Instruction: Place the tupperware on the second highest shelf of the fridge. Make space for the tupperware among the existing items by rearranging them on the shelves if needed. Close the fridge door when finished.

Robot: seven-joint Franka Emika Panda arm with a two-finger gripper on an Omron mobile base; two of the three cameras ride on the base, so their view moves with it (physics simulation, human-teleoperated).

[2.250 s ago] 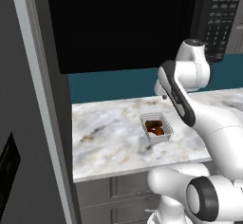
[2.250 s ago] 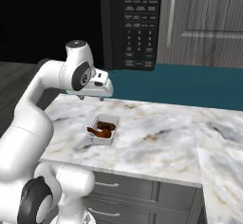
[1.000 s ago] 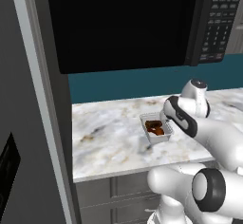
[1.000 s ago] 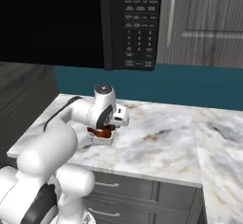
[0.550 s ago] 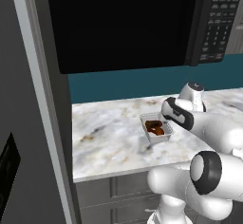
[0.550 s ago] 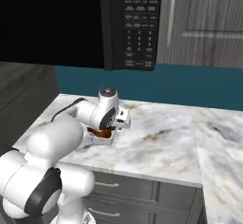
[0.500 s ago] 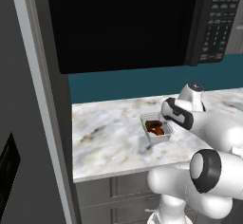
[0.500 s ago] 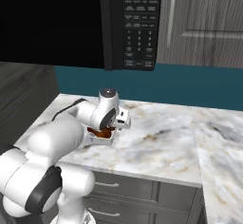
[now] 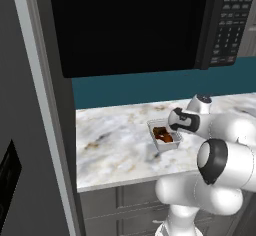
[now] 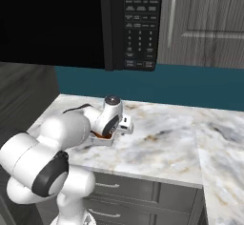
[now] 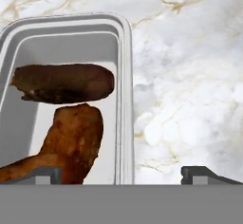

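Since the earlier frames the arm has come down, bringing the end effector (image 11: 121,173) low over the one tupperware (image 9: 164,135). Its fingers are spread wide, straddling the container's wall. Two brown food pieces (image 11: 66,118) lie inside. The tupperware sits on the marble tabletop (image 9: 115,145), beneath one black microwave (image 10: 95,24).

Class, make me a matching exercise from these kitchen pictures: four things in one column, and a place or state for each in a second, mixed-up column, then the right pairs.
Things:
1. tupperware
2. microwave
3. pincer
4. counter

Places or states:
A. hangs above the counter, door dark
B. open, its tips either side of the container's wall
C. marbled white, bearing the container
D. holds brown food pieces

Pairs: 1-D, 2-A, 3-B, 4-C
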